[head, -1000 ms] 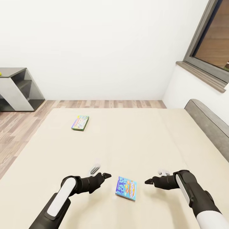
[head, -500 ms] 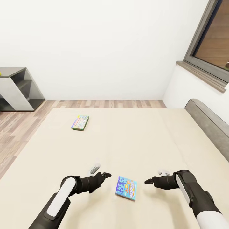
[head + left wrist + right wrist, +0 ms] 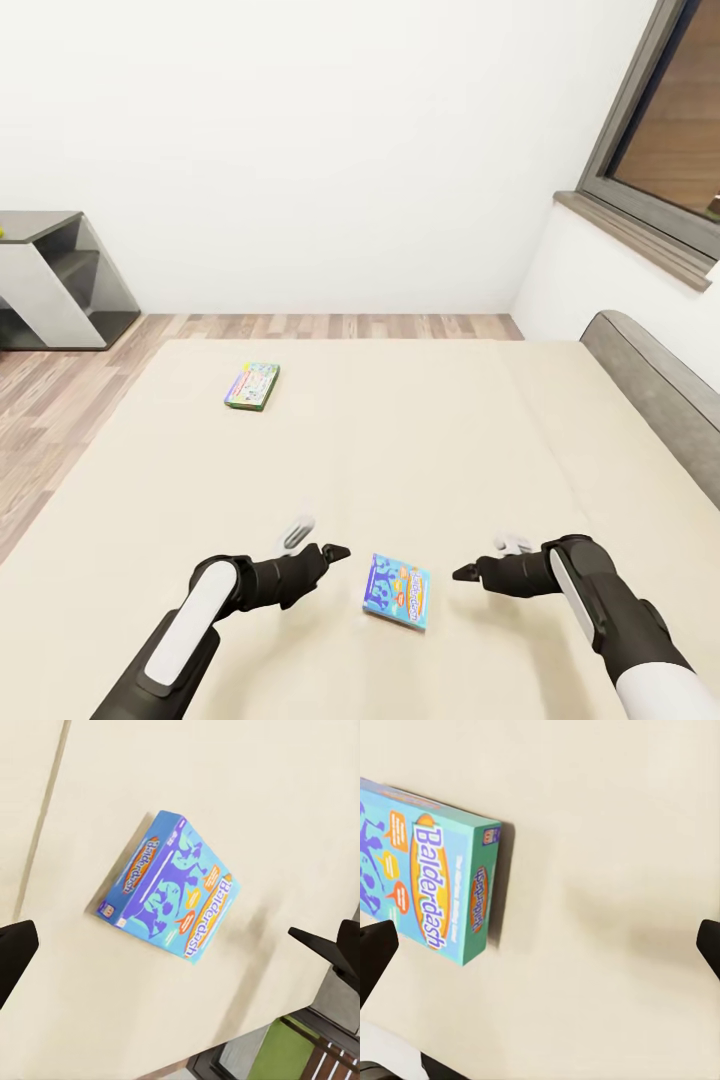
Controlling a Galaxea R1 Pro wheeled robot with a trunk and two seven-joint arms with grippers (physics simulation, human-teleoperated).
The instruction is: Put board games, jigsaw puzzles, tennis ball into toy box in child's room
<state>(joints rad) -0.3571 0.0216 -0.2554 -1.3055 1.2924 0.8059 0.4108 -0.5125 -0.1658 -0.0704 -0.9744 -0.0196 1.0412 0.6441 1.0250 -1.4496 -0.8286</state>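
The blue "Balderdash" box (image 3: 397,591) lies flat on the beige bed (image 3: 420,450) (title readable in both wrist views). The left gripper (image 3: 335,551) at its 9 o'clock and the right gripper (image 3: 462,573) at 3 both hover spread wide, holding nothing. A green-edged game box (image 3: 252,387) sits well apart at 11 o'clock.

I see bright, even, sharp renders, with only a soft shadow beside the box (image 3: 435,874) on the bed (image 3: 420,450).

Matt beige cloth bed (image 3: 420,440), glossy printed cardboard Balderdash box (image 3: 398,591), wood-plank floor (image 3: 60,400)
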